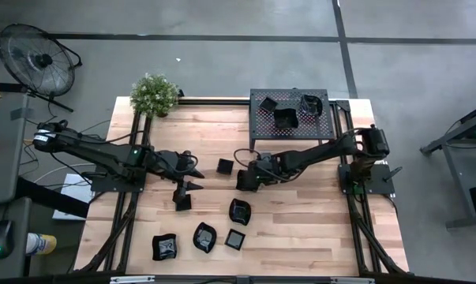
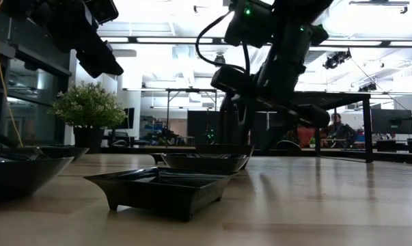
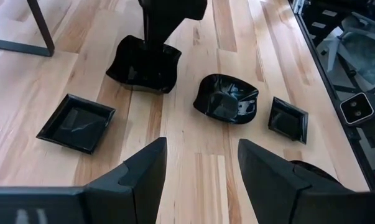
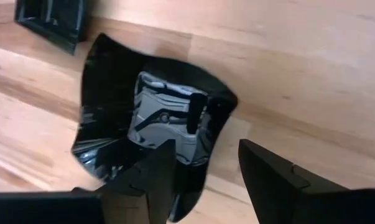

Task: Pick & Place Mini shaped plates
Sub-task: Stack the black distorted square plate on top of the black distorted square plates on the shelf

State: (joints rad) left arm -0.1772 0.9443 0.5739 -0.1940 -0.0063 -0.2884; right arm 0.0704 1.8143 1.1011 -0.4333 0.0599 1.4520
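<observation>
Black glossy mini shaped plates (image 1: 204, 237) lie scattered on the near half of the wooden desk (image 1: 316, 229), more mid-desk, some already on the far rack (image 1: 261, 126). Mid-desk, the right gripper (image 4: 203, 180) hovers over a wavy-rimmed plate (image 4: 150, 118), jaws apart straddling its rim. The left gripper (image 3: 199, 168) waits, jaws apart and empty. These look light, stiff and slippery; pinching a raised rim seems safest.

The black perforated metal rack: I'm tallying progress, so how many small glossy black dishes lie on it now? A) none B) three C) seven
B: the high view shows three small glossy black dishes on the black perforated metal rack, at the table's far edge.
</observation>
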